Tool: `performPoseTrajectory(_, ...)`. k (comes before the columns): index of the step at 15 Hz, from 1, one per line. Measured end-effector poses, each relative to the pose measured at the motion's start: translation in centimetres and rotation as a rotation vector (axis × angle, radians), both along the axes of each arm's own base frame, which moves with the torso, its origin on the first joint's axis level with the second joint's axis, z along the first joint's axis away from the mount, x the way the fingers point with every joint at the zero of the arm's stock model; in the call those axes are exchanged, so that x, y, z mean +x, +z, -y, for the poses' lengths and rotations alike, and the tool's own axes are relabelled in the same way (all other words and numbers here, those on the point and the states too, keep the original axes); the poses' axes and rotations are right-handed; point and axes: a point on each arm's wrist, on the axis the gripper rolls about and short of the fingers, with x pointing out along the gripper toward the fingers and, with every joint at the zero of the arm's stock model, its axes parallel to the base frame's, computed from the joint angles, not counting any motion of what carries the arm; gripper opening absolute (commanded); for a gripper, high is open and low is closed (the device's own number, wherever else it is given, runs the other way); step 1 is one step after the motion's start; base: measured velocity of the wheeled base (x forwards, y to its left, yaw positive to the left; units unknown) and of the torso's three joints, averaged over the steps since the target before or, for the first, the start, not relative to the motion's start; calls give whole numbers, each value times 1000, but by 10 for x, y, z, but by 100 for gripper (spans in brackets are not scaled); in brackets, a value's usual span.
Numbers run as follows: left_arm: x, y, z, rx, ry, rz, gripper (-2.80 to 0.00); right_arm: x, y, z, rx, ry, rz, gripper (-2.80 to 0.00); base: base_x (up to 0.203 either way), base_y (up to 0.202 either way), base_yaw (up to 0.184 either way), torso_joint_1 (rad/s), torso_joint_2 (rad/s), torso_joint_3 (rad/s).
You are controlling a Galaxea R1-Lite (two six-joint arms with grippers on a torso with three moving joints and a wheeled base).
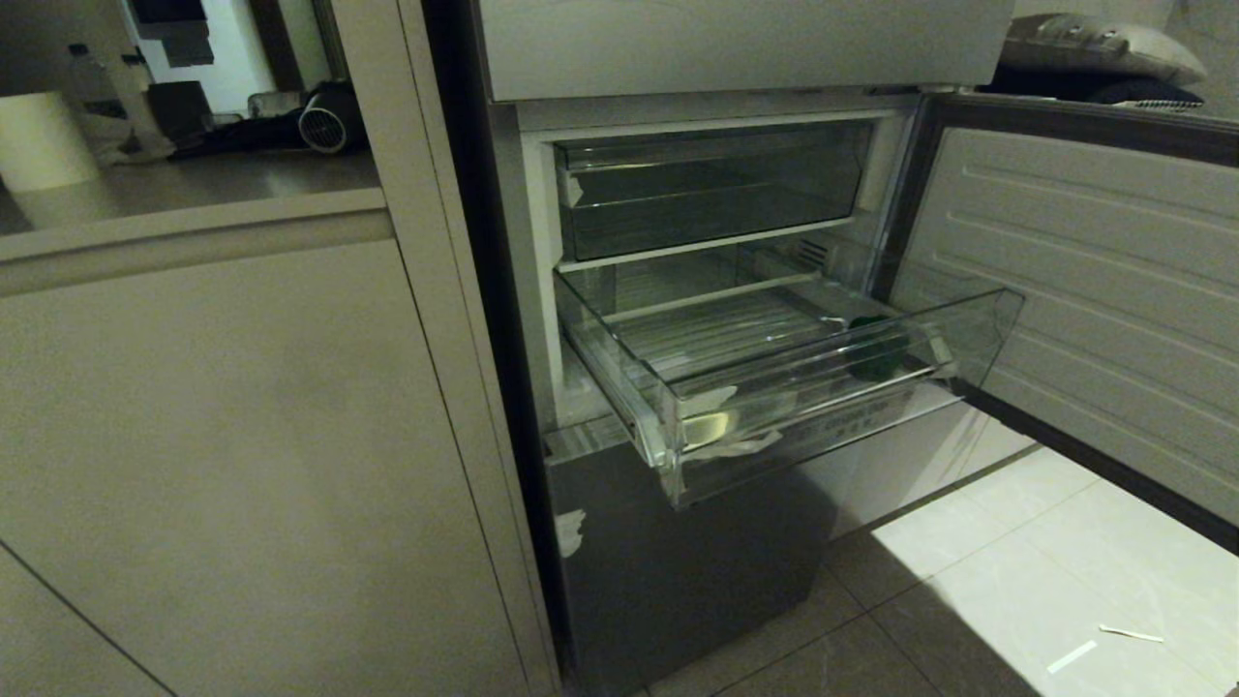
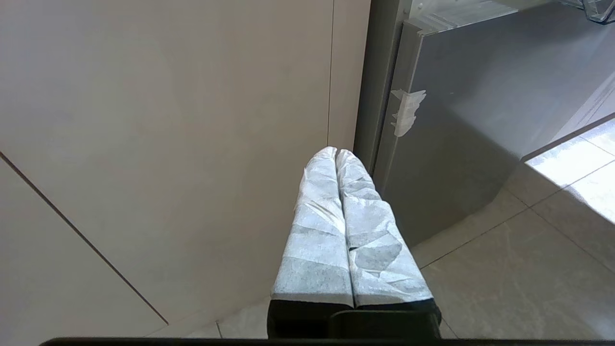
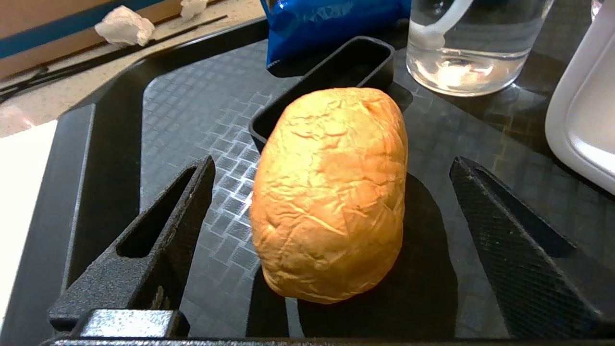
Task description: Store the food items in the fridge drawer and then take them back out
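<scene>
The fridge drawer [image 1: 774,387] hangs pulled out and open, a dark-green lump [image 1: 876,353] sitting at its right end; off on the black tray [image 3: 96,158], the orange-brown bun [image 3: 331,192] lies squarely between the spread fingers of the right tool [image 3: 331,226], its long axis running away from the wrist, so the jaws look set to close across its narrow width; the left tool [image 2: 336,154], pressed together, idles low beside the fridge.

dark-green lump [image 1: 876,350]: blurred behind drawer wall | glass [image 3: 473,45], blue bag [image 3: 331,29]: cropped
</scene>
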Motion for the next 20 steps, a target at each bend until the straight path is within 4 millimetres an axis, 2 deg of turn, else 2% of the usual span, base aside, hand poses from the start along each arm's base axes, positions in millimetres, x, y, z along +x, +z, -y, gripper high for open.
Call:
performPoseTrajectory(8,0,0,0,0,0,0,-280,0,0,-2,5,1,1,-280,0,0,0,0,0,0)
performPoseTrajectory(11,0,0,0,0,0,0,-280,-1,12,-16,0,-2,3,-280,0,0,0,0,0,0)
performPoseTrajectory(15,0,0,0,0,0,0,-280,5,38,-62,28,23,13,-280,0,0,0,0,0,0)
performPoseTrajectory(18,0,0,0,0,0,0,-280,20,60,-119,45,127,32,-280,0,0,0,0,0,0)
performPoseTrajectory(20,0,0,0,0,0,0,-280,43,67,-164,68,243,39,-280,0,0,0,0,0,0)
